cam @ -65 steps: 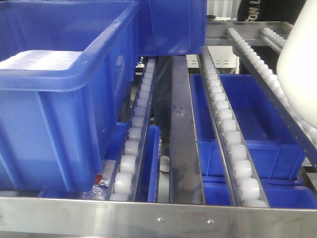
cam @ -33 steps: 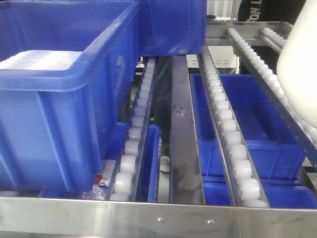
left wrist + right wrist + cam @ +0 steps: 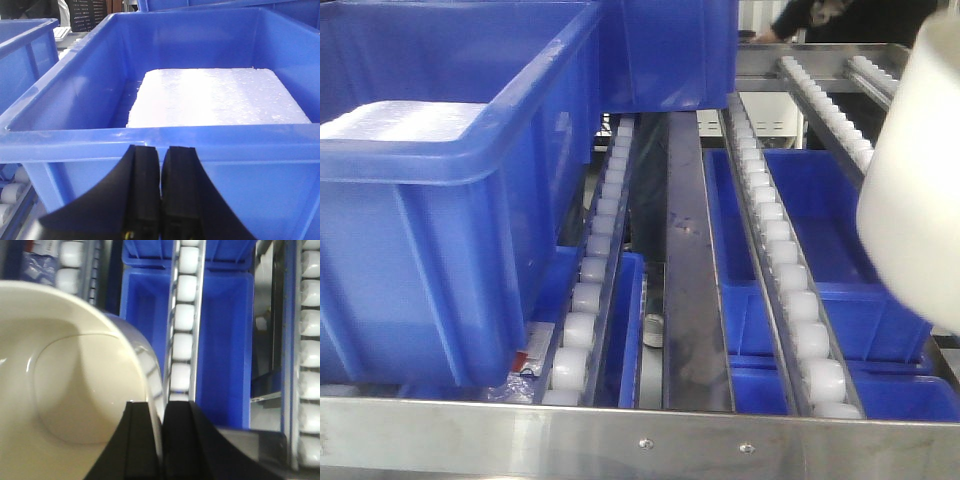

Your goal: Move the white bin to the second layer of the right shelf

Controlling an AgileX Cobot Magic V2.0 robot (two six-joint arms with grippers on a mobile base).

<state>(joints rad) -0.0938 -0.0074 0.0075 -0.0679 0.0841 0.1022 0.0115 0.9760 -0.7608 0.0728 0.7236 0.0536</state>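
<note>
The white bin (image 3: 915,190) hangs at the right edge of the front view, above the sloping roller rails of the right shelf second layer (image 3: 790,280). In the right wrist view the cream bin (image 3: 65,385) fills the left side, and my right gripper (image 3: 161,407) is shut on its rim wall, one finger inside and one outside. A roller rail (image 3: 182,330) runs below it. My left gripper (image 3: 160,152) is shut with nothing in it, just in front of a blue crate (image 3: 165,135) holding a white foam slab (image 3: 215,97).
A large blue crate (image 3: 450,200) sits on the left rollers, another (image 3: 665,55) behind it. Blue crates (image 3: 820,240) lie under the rails on the lower level. A steel front bar (image 3: 640,435) crosses the bottom. A person's arm (image 3: 820,15) shows at the far back.
The white bin has moved left and lower into the front view, covering more of the right rails. A person at the back has shifted. The left side is unchanged.
</note>
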